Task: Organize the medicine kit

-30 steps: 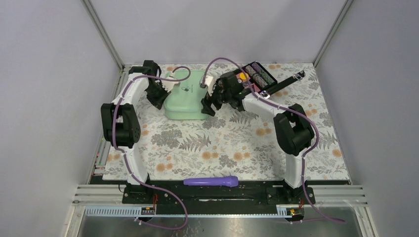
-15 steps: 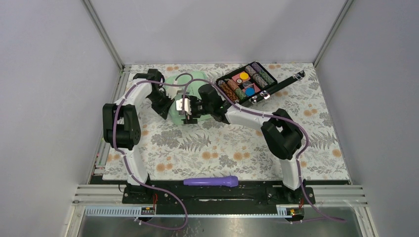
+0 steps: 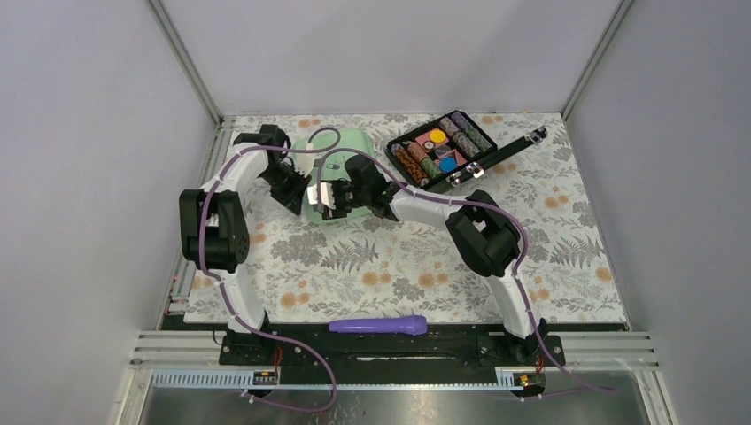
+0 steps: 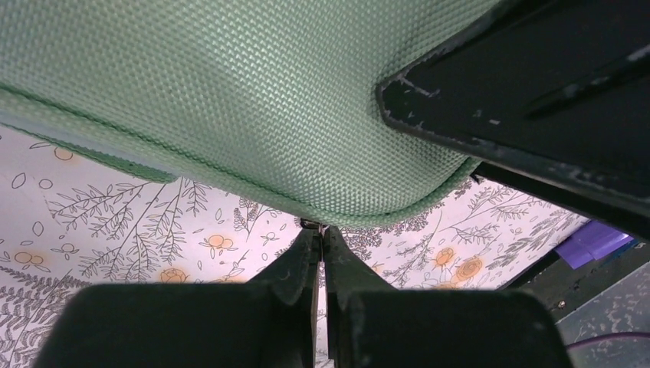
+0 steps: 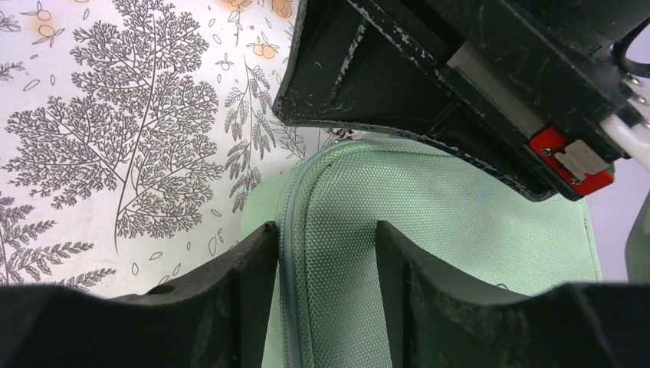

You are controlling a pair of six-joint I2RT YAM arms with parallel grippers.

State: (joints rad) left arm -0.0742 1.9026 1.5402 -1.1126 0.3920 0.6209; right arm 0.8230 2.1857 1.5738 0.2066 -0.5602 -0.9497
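The medicine kit (image 3: 354, 140), a mint-green woven case with a zipper round its edge, lies at the back left of the floral cloth. At the kit's near left corner my left gripper (image 3: 306, 200) is shut on the small metal zipper pull (image 4: 320, 225), just under the kit's rim (image 4: 230, 92). My right gripper (image 3: 333, 202) reaches across from the right to the same corner. Its jaws (image 5: 327, 238) stand apart over the kit (image 5: 460, 230), one finger against the zipper seam and the other on the top fabric. The left gripper's black body (image 5: 460, 69) sits just beyond them.
A black case of colourful rolls and discs (image 3: 438, 149) lies open behind the right arm, its lid or strap (image 3: 518, 146) stretched to the right. A purple cylinder (image 3: 378, 325) rests along the near edge between the arm bases. Grey walls enclose three sides.
My right arm has swung left from the kit's right side to its near left corner, and its jaws have narrowed. The black case is now uncovered. The left gripper has shifted a little sideways and down.
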